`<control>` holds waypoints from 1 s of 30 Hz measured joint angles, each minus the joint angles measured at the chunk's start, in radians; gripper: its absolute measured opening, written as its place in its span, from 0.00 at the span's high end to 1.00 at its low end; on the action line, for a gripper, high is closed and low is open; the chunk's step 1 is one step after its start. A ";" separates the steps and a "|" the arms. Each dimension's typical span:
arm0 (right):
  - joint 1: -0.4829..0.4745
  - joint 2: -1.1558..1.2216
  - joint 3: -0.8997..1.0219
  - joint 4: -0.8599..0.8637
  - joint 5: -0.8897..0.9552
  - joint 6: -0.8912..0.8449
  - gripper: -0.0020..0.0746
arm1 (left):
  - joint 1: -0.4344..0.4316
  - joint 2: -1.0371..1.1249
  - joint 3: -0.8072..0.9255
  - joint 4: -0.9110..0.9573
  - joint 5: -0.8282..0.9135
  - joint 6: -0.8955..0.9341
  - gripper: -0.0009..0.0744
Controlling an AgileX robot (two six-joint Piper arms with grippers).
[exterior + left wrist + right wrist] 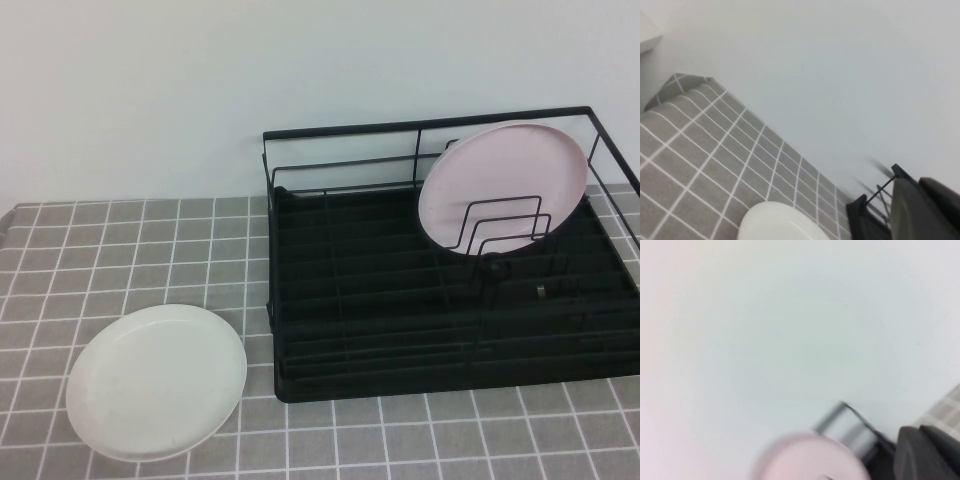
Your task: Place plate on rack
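Observation:
The white plate [157, 381] lies flat on the grey tiled cloth, to the left of and in front of the rack [380, 290]. The black wire rack stands at the right. Neither arm shows in the high view. In the left wrist view a dark part of my left gripper [927, 210] shows at the edge, raised above the table, with the white plate's edge [777, 222] and a rack corner [862, 217] below it. My right gripper [930, 455] shows as a dark blurred shape near a rack corner [850, 427].
A pale pink plate [502, 188] leans upright against the wire dividers in the rack's back right part. It shows blurred in the right wrist view [805, 460]. A plain white wall runs behind the table. Grey tiled cloth [120, 250] surrounds the white plate.

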 joint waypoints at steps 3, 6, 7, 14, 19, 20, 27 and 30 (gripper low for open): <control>0.000 0.000 0.000 0.157 -0.043 0.000 0.98 | 0.000 0.000 0.000 -0.005 0.000 0.026 0.99; 0.000 0.000 0.000 0.174 -0.068 -0.002 0.98 | 0.000 0.000 0.000 -0.088 -0.002 0.026 0.99; 0.000 0.000 0.000 0.174 -0.075 -0.002 0.98 | 0.000 0.000 0.000 -0.110 -0.004 0.026 0.99; 0.013 0.000 -0.052 0.068 -0.108 0.000 0.98 | 0.000 0.000 0.000 -0.225 -0.013 0.026 0.99; 0.082 0.006 -0.160 -0.191 -0.002 -0.042 0.98 | 0.000 0.000 0.000 -0.361 -0.038 0.026 0.99; 0.092 0.008 -0.181 -0.229 0.031 -0.062 0.98 | 0.000 0.000 0.000 -0.376 -0.034 0.040 0.99; 0.118 0.166 -0.360 -0.306 0.338 -0.350 0.98 | 0.000 0.000 0.000 -0.438 0.041 0.106 0.99; 0.127 0.307 -0.423 -0.319 0.468 -0.390 0.98 | 0.000 0.000 0.000 -0.442 0.072 0.192 0.99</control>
